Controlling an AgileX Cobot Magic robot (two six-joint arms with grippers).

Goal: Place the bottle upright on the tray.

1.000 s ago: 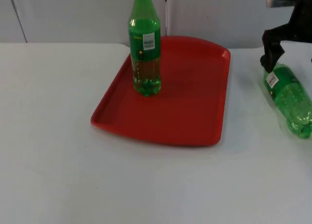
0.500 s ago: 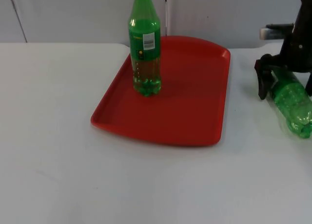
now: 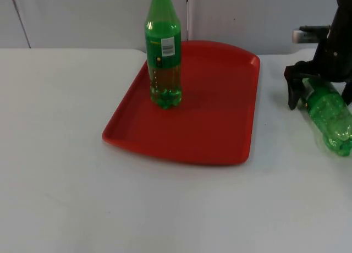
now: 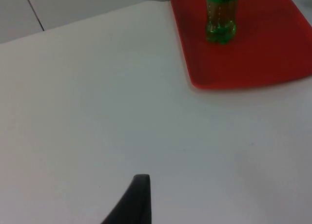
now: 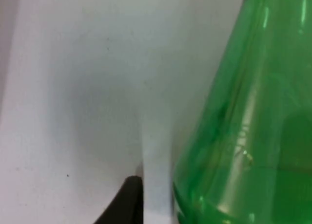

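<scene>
Lying bottle [image 3: 329, 114]: clear green plastic, ribbed and lobed toward its base, flat on its side on the white table [image 3: 60, 154] at the right edge of the top view, base pointing to the lower right, neck end hidden under the right gripper [image 3: 319, 93]. Not on the tray. Seen close in the right wrist view [image 5: 243, 126], a smooth glossy green shoulder with bright streaks, widening downward, just beside a black fingertip [image 5: 124, 202] with a thin strip of table between them.

Right gripper down over the bottle's neck end, at the right of the top view, one dark finger [image 3: 292, 91] standing on the tray side of the bottle, apart from it; fingers spread around the bottle, not yet closed on it.

Tray [image 3: 220, 126]: red, smooth plastic, rectangular with rounded corners and a low raised rim, in the middle of the top view, well apart from the lying bottle. Upright bottle [image 3: 163, 49] of the same green plastic, white label, amber-tinted lower half, lobed foot, standing near the tray's upper left edge; also in the left wrist view [image 4: 222, 14].

Left arm waiting above bare table; fingers' state cannot be told from its one visible fingertip [image 4: 131, 202].
</scene>
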